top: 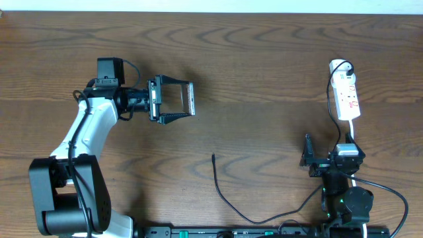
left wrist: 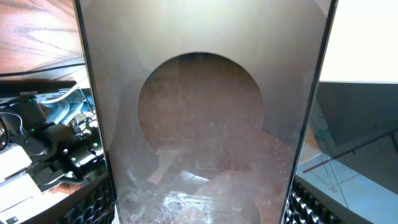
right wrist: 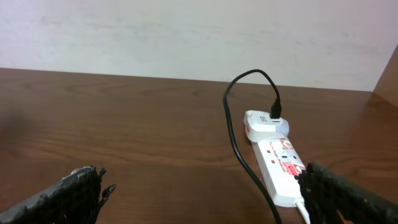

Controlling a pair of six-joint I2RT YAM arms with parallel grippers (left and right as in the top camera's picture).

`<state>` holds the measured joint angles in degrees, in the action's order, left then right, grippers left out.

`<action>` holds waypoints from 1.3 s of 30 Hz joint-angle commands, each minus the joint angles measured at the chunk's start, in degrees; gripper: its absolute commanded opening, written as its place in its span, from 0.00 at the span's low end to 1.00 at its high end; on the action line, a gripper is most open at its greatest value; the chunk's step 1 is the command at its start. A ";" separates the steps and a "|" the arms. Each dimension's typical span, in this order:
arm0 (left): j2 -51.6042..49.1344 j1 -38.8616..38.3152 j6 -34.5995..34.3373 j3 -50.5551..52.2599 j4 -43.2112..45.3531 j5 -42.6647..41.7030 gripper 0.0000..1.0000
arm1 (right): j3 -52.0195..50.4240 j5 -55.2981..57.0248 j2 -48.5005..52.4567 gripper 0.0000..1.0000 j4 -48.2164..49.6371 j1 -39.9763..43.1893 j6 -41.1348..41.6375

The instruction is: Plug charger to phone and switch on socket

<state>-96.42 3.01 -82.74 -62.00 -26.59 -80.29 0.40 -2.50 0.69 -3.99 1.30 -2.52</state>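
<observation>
Wooden table (top: pixel 264 59) — phone (left wrist: pixel 205 81) tight in left gripper (top: pixel 186 99); right gripper (right wrist: pixel 205 194) wide, socket (right wrist: pixel 283 165) ahead

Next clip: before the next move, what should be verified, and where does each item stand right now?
1. Phone clamped between the left gripper jaws: ok.
2. Right gripper open and empty: ok.
3. Charger plug end lying free on the table, nothing on it: ok.
4. Charger connected to phone: not ok.
5. Which phone edge carries the port: cannot tell.
6. Socket switch position: cannot tell.
</observation>
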 commanded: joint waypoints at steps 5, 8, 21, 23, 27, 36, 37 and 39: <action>1.81 0.20 -0.74 -1.57 0.17 -3.04 0.07 | -0.09 0.46 -0.26 0.99 -0.26 0.15 0.35; 1.81 0.20 -0.72 -1.57 0.17 -3.02 0.07 | -0.09 0.46 -0.26 0.99 -0.26 0.15 0.35; 1.81 0.20 -0.28 -1.57 0.17 -2.60 0.07 | -0.09 0.48 -0.26 0.99 -0.26 0.15 0.35; 1.81 0.20 -0.28 -1.57 0.17 -2.60 0.07 | -0.09 0.46 -0.26 0.99 -0.26 0.15 0.35; 1.81 0.20 -0.28 -1.57 0.17 -2.60 0.07 | -0.09 0.46 -0.26 0.99 -0.26 0.15 0.35; 1.81 0.20 -0.24 -1.57 0.17 -2.60 0.07 | -0.09 0.46 -0.26 0.99 -0.26 0.15 0.35; 1.81 0.20 -0.02 -1.57 0.17 -2.60 0.07 | -0.09 0.46 -0.26 0.99 -0.26 0.15 0.35; 1.81 0.20 0.42 -1.57 0.17 -2.60 0.07 | -0.09 0.48 -0.26 0.99 -0.26 0.15 0.35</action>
<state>-96.42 3.01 -82.70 -62.00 -26.59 -80.27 0.40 -2.50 0.69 -3.99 1.30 -2.52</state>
